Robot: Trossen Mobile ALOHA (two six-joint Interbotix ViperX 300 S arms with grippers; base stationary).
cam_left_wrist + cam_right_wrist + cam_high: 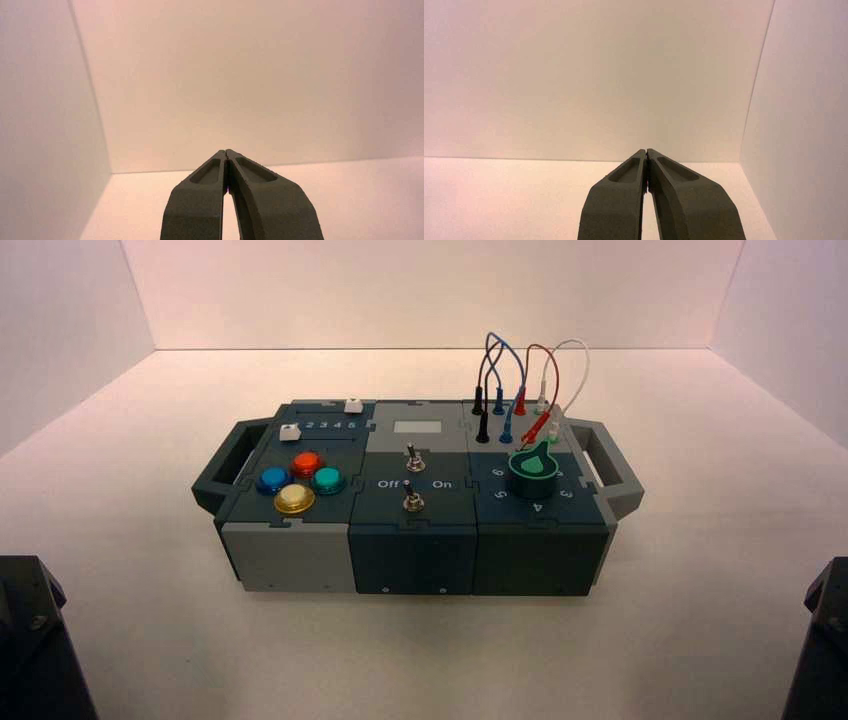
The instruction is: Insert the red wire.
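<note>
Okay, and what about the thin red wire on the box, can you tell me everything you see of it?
The thin dark-red wire bends in a tall arch over the box's far right part. It looks flexible, with a bright-red plug at each end. The farther plug stands nearly upright; the nearer plug leans, low behind the round green-and-black knob. I can't tell whether that one is pushed in. Neither gripper touches it.

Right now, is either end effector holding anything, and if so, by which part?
Nothing is held: the left and right end effectors are both shut on nothing, away from the box.
</note>
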